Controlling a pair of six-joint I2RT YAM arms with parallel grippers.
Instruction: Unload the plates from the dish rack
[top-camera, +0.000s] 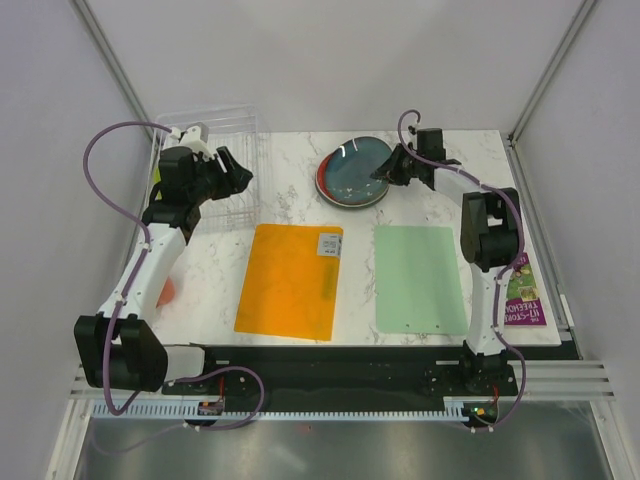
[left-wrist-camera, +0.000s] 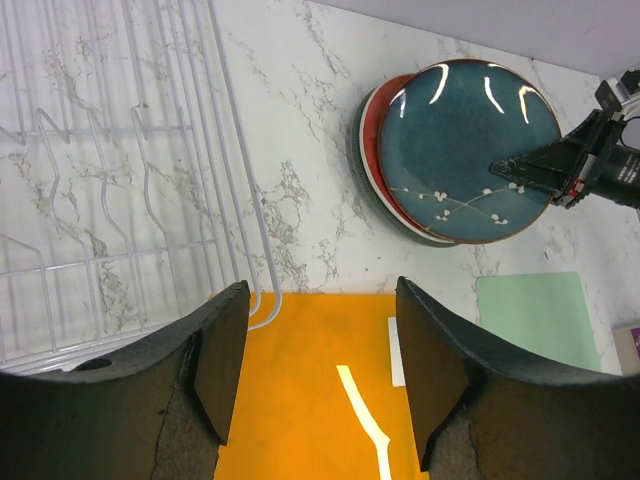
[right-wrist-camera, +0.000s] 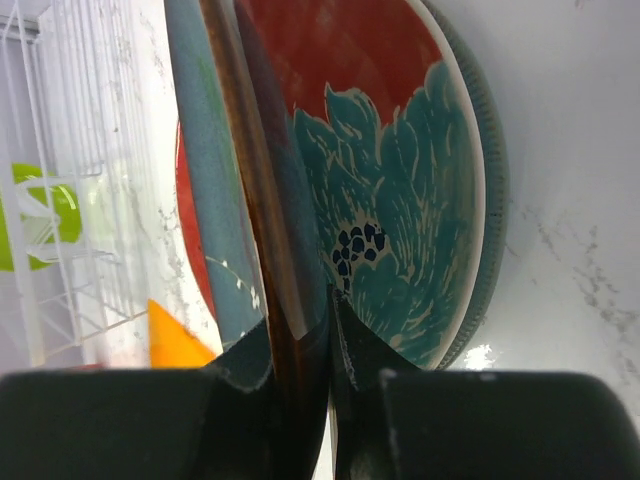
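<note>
— While pinching the rim of the dark teal-blue plate (top-camera: 355, 165) with the right gripper (right-wrist-camera: 300, 315), fingers closed hard on it: parked where?

— At twelve o'clock on the table (top-camera: 290, 200), on or just over the red flowered plate (right-wrist-camera: 340, 60) and the grey-green plate (right-wrist-camera: 495, 200). Cannot tell whether touching.

— Step in hand, then?

— Probably stacking that plate. Next: let go, then back off toward three o'clock without dragging the stack.

— And the left gripper (left-wrist-camera: 320, 285)?

— Partly open, holding nothing, hovering by the five-o'clock corner of the dish rack (top-camera: 225, 125). Should go for the lime-green plate (right-wrist-camera: 35, 215), glimpsed through the rack's wires at its nine-o'clock side.
</note>
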